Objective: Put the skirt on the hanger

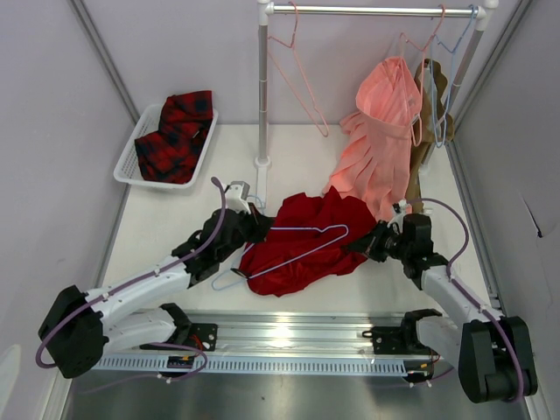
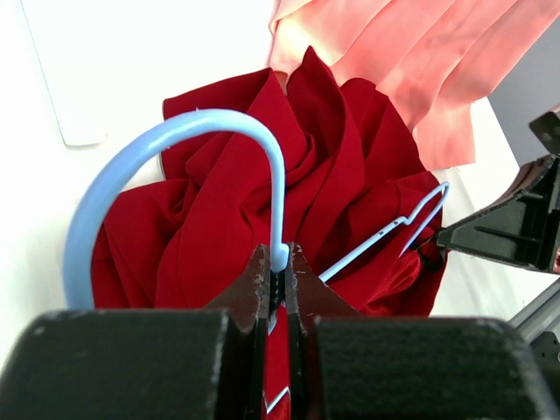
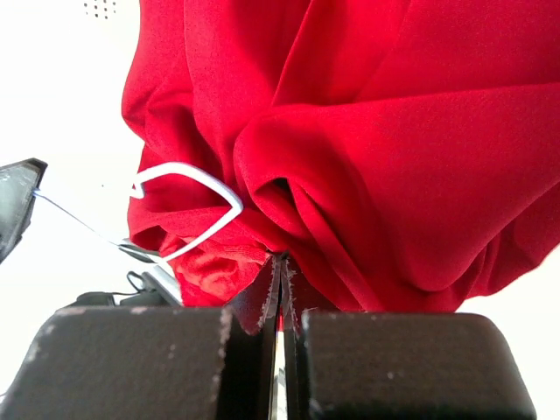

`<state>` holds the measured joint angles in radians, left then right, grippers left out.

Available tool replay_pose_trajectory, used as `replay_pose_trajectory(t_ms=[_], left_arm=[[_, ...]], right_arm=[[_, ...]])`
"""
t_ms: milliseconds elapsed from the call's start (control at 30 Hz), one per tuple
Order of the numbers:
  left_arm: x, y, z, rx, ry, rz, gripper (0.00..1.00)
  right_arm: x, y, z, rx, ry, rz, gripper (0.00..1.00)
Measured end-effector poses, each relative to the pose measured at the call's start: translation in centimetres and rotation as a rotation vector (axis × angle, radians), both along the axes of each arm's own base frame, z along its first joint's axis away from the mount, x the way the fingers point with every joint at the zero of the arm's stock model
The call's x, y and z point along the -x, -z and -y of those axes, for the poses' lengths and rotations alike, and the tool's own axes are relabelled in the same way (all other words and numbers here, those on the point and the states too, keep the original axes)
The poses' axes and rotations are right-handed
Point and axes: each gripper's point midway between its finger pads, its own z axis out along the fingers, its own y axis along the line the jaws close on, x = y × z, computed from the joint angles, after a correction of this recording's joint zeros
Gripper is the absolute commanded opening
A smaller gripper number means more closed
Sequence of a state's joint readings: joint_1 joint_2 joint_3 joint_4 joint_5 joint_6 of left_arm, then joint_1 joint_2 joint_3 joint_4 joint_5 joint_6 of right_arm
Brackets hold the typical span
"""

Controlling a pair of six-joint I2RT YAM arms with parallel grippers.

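- The deep-red skirt [image 1: 302,254] lies crumpled on the white table [image 1: 166,232]. It sits between the two arms, near the front edge, and its upper right edge lies against the hem of a salmon-pink pleated skirt [image 1: 381,140].
- The light-blue hanger [image 2: 203,121] lies across the top of the skirt. Its wire triangle spreads over the red cloth and its hook reaches past the skirt's left edge toward the left arm. Whether any of the wire runs inside the fabric cannot be told.
- The left gripper [image 2: 278,262] is clamped on the hanger's neck, where the hook meets the triangle. The left wrist view shows the wire pinched between the fingertips, with the hook arching up and to the left.
- The right gripper [image 3: 280,271] sits at the skirt's right edge with its jaws pressed together on the fabric — a sliver of red shows between the tips, and a thick fold bulges just above them.
- The hanger's far shoulder ends close to the right gripper, its bent corner resting against the cloth.
- At the back, the pleated skirt hangs from a rail [image 1: 367,10], and a pink wire hanger [image 1: 325,131] hangs further left on the same rail.
- A white basket [image 1: 129,162] at the back left holds a red-and-black plaid garment [image 1: 179,131] — well apart from both arms.
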<state>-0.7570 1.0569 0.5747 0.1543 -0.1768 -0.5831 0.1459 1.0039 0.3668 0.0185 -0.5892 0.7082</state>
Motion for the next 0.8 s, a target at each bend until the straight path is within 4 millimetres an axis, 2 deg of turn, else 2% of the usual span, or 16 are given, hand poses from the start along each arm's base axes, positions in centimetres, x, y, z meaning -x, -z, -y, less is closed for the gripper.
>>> replay_pose_trajectory(t_ms=[400, 800], left_arm=[[0.9, 0.0, 0.4, -0.024, 0.046, 0.045, 0.0], [1.6, 0.0, 1.0, -0.058, 0.09, 0.075, 0.0]], right_arm=[[-0.9, -0.7, 0.9, -0.122, 0.023, -0.05, 0.0], [-0.9, -0.9, 0.7, -0.158, 0.01, -0.071, 0.0]])
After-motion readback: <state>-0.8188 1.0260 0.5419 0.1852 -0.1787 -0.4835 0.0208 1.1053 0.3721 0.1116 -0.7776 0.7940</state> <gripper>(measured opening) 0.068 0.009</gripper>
